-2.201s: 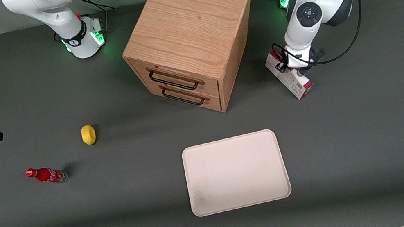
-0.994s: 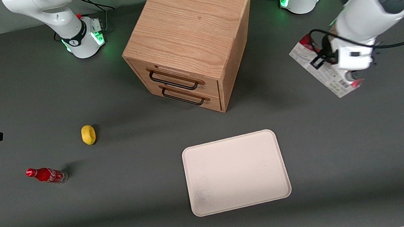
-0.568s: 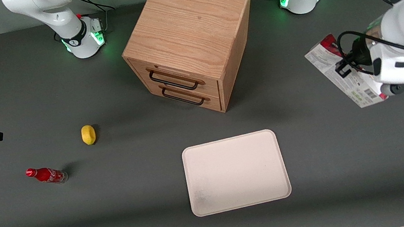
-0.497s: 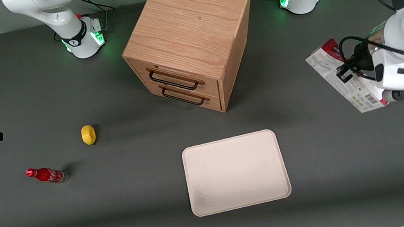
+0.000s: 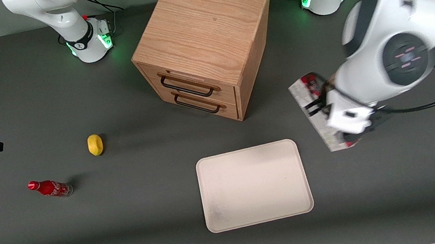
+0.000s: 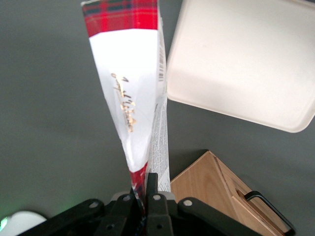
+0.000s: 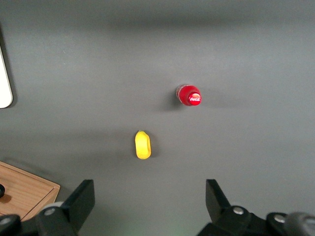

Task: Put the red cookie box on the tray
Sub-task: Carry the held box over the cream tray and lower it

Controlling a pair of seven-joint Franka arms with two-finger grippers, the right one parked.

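- Front view: the gripper [image 5: 335,119] gripped the red cookie box [image 5: 316,116] in the air, at about half past one from the tray [image 5: 260,217] and not yet over it. My advice: carry it above the tray's middle, lay it flat, lower it, then release.
- Left wrist view: the fingers [image 6: 152,183] pinched the box's [image 6: 129,93] tartan end; gold script showed, unreadable.
- Right wrist view: the bottle [image 7: 189,95] cap read Coca-Cola.

Even, soft overhead light falls on the dark tabletop [image 5: 85,234], with faint shadows beside the wooden cabinet [image 5: 203,39] and soda bottle [image 5: 50,188]. Green lamps glow at both arm bases. The working arm looks slightly motion-blurred.
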